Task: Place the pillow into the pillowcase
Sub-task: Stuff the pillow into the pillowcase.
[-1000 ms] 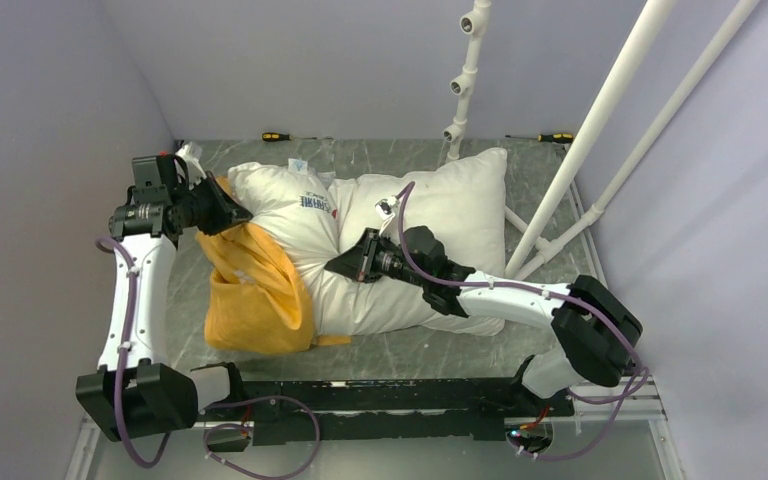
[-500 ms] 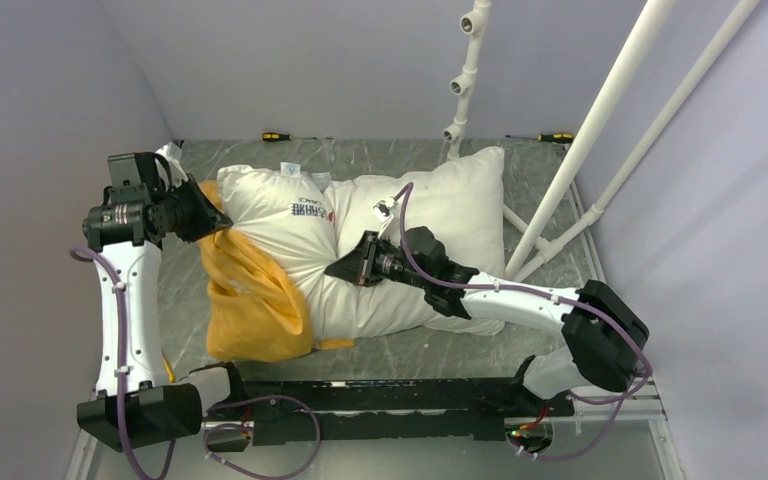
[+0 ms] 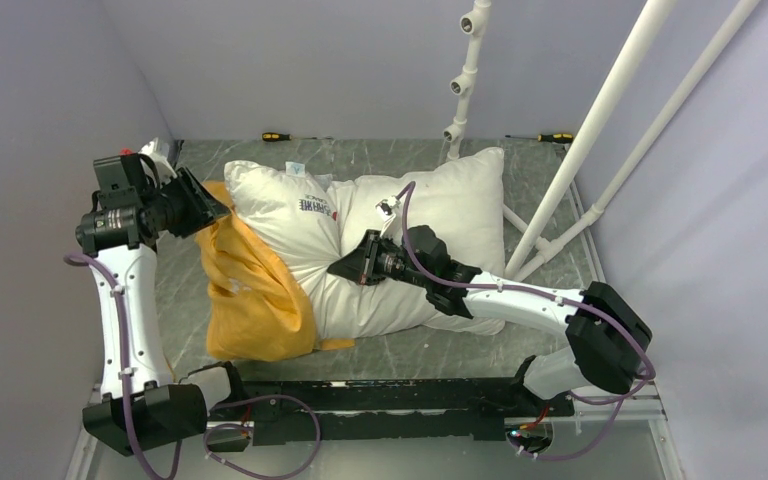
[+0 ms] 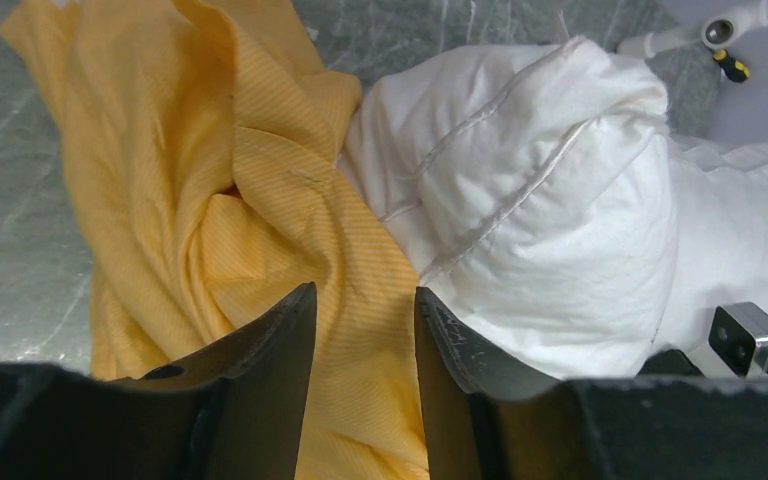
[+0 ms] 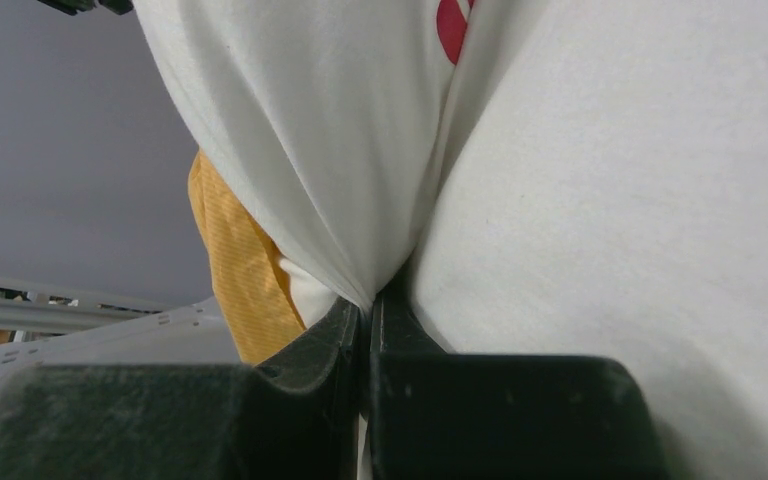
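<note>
"Where do I have room?"

"I see bare table along the near edge, in front of the pillow. My left arm sits close to the left wall."

"And the pillowcase?"

"It's bunched over the pillow's near-left corner, while the rest of the pillow lies bare across the middle."

"Claws?"

"The left gripper has its jaws apart above the orange cloth. The right gripper is clenched on a fold of the pillow."

"Obstacles?"

"White pipes slant down just beside the pillow's far-right corner. One screwdriver and a second screwdriver lie at the far edge. The tabletop is grey marbled, and the walls are pale."
</note>
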### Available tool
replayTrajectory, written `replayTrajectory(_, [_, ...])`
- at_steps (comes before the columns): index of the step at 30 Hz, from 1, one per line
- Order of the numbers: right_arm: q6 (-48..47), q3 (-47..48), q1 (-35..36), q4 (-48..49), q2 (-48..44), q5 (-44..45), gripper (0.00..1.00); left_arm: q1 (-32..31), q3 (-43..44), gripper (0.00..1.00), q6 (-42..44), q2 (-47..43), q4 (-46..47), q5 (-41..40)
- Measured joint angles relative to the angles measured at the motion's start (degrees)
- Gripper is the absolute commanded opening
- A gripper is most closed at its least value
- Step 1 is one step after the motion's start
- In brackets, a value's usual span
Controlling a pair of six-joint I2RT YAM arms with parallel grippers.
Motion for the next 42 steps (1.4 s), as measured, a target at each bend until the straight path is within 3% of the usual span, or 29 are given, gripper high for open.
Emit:
replayTrajectory(6, [-0.04,0.00,0.00,-0.04,0.00,0.00,0.00,0.00,-3.85,0.42,-1.01,0.35,4.04,6.10])
replayTrajectory(8, [-0.04,0.00,0.00,-0.04,0.00,0.02,0.00,0.00,-4.13,0.31,-1.57,0.66,5.44,7.76])
replayTrajectory(11, [-0.04,0.00,0.00,-0.04,0.00,0.02,0.00,0.00,-4.59,0.01,-1.70,0.68,6.49,8.92])
replayTrajectory(12, [-0.04,0.00,0.00,-0.04,0.00,0.02,0.00,0.00,-4.74,0.00,-1.49,0.70,6.56,9.16])
replayTrajectory(17, [-0.33,0.31,0.00,-0.61,0.00,0.00,0.00,0.00,-4.76,0.00,-1.09,0.61,6.23,8.48])
replayTrajectory(23, [-2.60,1.40,0.02,-2.99,-0.11,-0.07,0.00,0.00,-0.37,0.00,-1.62,-0.63,4.26,1.81])
replayTrajectory(28, [-7.04,2.08,0.61,-6.45,-1.11,-0.07,0.00,0.00,1.07,0.00,-4.20,-5.27,8.59,-1.46])
replayTrajectory(31, [-10.08,2.08,1.29,-8.20,-1.86,-0.66,0.00,0.00,1.42,0.00,-5.99,-6.01,11.52,-0.24])
replayTrajectory(42, [-20.65,6.58,4.63,-13.35,0.61,0.24,0.00,-1.09,3.76,0.00,-11.43,4.42,21.59,13.27])
